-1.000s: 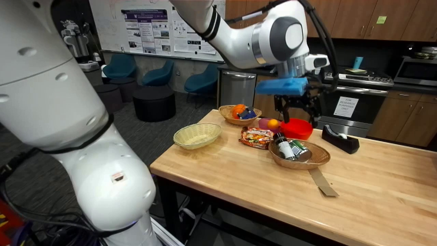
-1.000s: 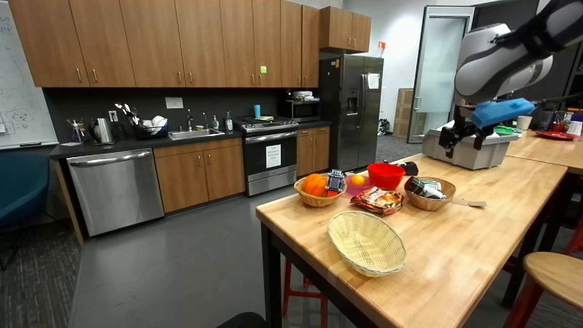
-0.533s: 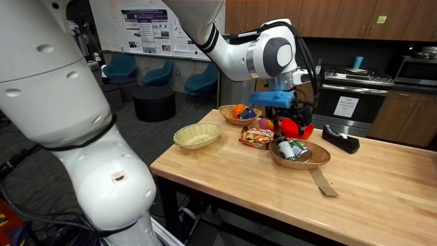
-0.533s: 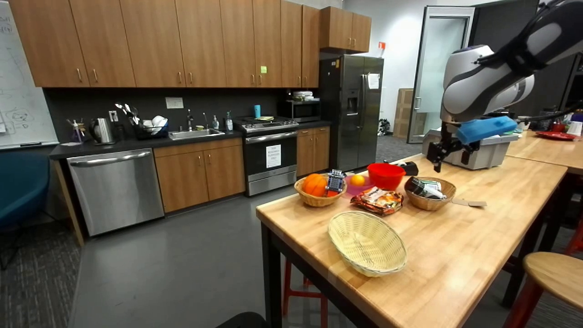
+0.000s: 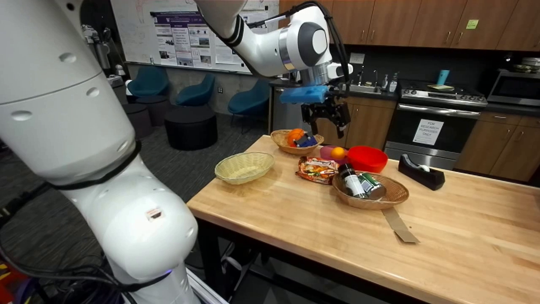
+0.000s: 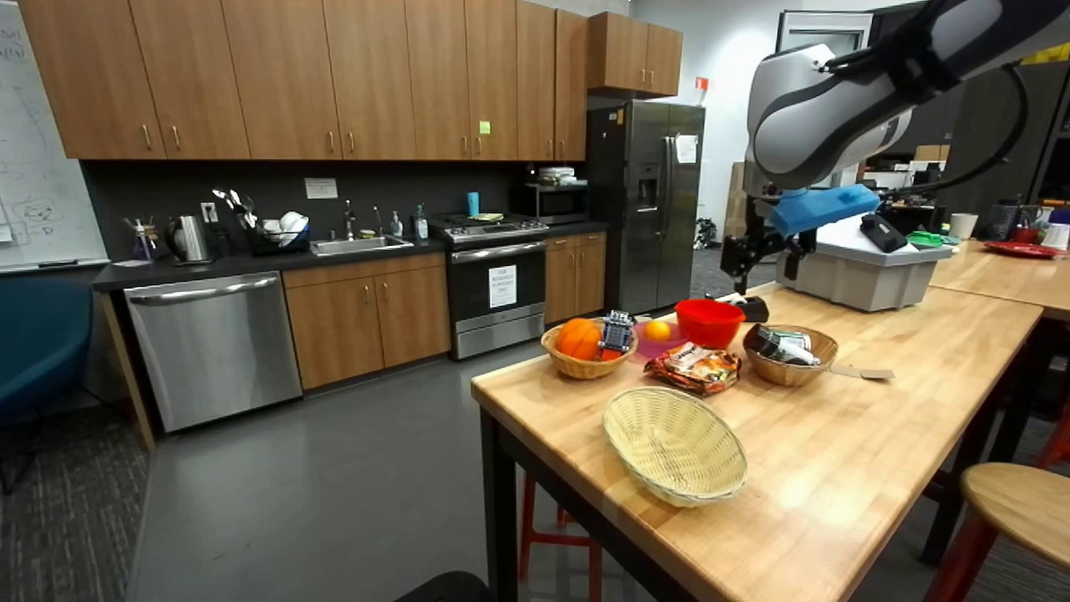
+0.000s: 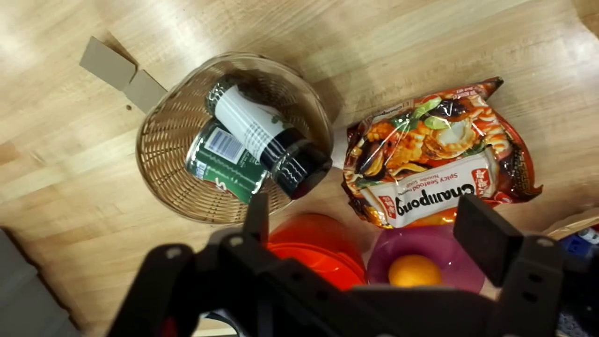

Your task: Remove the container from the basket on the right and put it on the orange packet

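The brown woven basket (image 5: 394, 193) holds a black-capped jar with a white label (image 5: 353, 184) and a green can (image 5: 371, 187). In the wrist view the jar (image 7: 248, 120) leans across the green can (image 7: 223, 161) inside the basket (image 7: 161, 154). No plain whitish-grey cup shows; I cannot tell which of these two is the container. The orange noodle packet (image 7: 430, 150) lies flat beside the basket; it also shows in both exterior views (image 5: 317, 169) (image 6: 694, 368). My gripper (image 5: 327, 131) is open and empty, high above the table's far side (image 6: 765, 276); its fingers (image 7: 369, 224) are wide apart.
A red bowl (image 5: 367, 158) and a purple bowl (image 7: 454, 260) with an orange (image 7: 414, 270) stand beside the packet. A pale basket (image 6: 669, 443), a basket with an orange ball (image 6: 577, 339), a tape dispenser (image 5: 421, 173), a cardboard strip (image 5: 398, 223) and a grey bin (image 6: 869, 276) are around.
The arm first dipped, then rose, moving left in both exterior views, away from above the basket side. The gripper stays open. The objects on the table have not moved.
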{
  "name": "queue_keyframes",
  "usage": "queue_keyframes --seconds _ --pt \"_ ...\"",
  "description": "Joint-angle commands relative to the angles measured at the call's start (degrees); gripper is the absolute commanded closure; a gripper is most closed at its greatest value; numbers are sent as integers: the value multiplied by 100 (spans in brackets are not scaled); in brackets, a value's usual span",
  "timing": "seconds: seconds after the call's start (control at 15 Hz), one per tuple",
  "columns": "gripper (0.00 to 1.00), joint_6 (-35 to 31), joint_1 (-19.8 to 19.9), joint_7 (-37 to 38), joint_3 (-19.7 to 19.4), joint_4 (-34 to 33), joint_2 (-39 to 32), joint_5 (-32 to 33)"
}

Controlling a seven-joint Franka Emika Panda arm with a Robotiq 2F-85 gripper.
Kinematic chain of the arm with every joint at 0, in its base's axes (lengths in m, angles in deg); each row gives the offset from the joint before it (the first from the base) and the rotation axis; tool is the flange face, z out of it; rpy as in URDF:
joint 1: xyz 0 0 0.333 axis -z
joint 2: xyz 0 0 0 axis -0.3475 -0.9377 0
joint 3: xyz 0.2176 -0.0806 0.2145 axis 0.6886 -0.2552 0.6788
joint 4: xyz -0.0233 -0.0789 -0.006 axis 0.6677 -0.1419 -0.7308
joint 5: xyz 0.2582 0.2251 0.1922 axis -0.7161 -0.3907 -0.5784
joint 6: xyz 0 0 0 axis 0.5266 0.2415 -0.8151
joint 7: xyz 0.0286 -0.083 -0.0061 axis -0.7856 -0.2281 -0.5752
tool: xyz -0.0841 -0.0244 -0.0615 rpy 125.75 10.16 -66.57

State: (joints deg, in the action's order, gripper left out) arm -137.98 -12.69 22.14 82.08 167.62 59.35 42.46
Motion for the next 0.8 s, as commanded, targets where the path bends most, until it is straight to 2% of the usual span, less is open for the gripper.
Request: queue_keyframes --seconds 0.0,0.4,0.73 --pt "0 188 160 237 -49 -98 -57 339" --pt "0 72 384 417 -178 -103 -203 891" --pt "0 260 233 215 -206 -121 -292 385"
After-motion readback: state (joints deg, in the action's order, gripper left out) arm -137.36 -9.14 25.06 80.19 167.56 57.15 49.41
